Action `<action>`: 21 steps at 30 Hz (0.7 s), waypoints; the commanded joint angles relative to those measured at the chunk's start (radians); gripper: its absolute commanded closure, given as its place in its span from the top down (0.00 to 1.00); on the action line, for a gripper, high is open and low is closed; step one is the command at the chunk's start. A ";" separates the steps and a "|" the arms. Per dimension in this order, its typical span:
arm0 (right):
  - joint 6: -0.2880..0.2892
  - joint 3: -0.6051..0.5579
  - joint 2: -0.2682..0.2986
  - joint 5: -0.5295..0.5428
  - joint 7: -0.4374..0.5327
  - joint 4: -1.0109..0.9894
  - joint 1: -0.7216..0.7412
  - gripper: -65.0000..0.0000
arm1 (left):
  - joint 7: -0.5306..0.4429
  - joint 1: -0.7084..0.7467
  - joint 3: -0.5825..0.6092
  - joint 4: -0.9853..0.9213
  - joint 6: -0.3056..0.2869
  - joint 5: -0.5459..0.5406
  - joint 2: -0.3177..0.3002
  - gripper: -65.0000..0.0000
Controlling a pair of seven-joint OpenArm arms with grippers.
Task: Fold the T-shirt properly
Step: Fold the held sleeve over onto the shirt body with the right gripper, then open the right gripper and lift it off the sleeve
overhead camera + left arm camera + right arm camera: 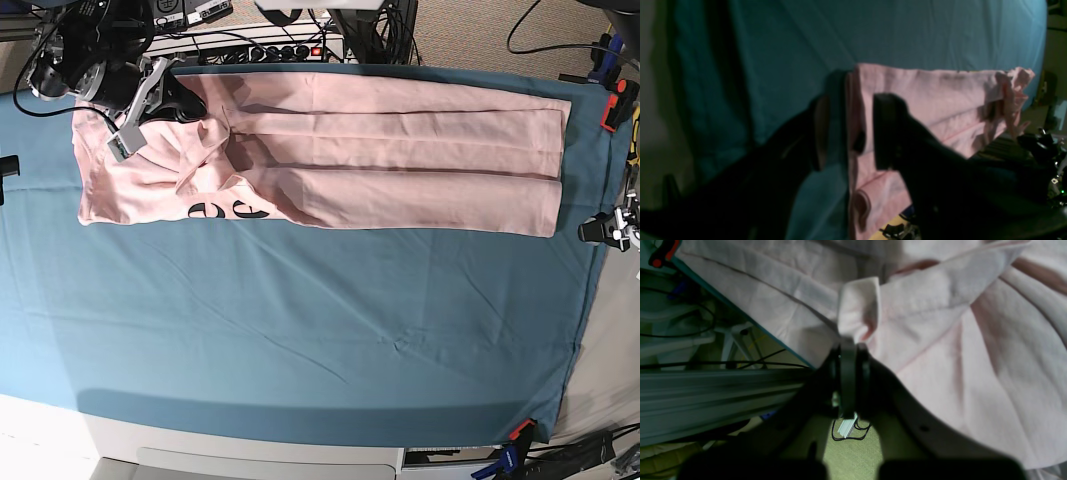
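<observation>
The pale pink T-shirt lies as a long folded band along the far side of the table, with black lettering showing near its left end. My right gripper is at that left end, and the right wrist view shows the right gripper shut on a raised fold of the T-shirt. My left gripper sits at the table's right edge, just short of the shirt's right end. In the left wrist view the left gripper is open, its dark fingers framing the hem of the T-shirt.
A teal table cloth covers the table. An orange clamp holds it at the right edge, and another clamp holds it at the near right corner. Cables and a power strip lie beyond the far edge. An aluminium rail runs below the table edge.
</observation>
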 commanded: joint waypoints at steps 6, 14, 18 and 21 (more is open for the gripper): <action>0.001 0.007 0.014 0.048 0.013 0.018 -0.006 0.24 | -0.008 -0.024 -0.006 0.012 -0.005 -0.020 -0.030 0.36; 0.001 0.008 0.006 0.160 0.013 0.018 -0.029 0.26 | -0.008 -0.024 -0.006 0.012 -0.005 -0.020 -0.030 0.36; 0.001 0.010 -0.057 -0.043 0.094 0.018 -0.003 0.25 | -0.008 -0.024 -0.006 0.012 -0.005 -0.020 -0.030 0.36; 0.001 0.010 -0.121 -0.245 0.219 0.018 0.024 0.25 | -0.008 -0.024 -0.006 0.012 -0.005 -0.020 -0.030 0.36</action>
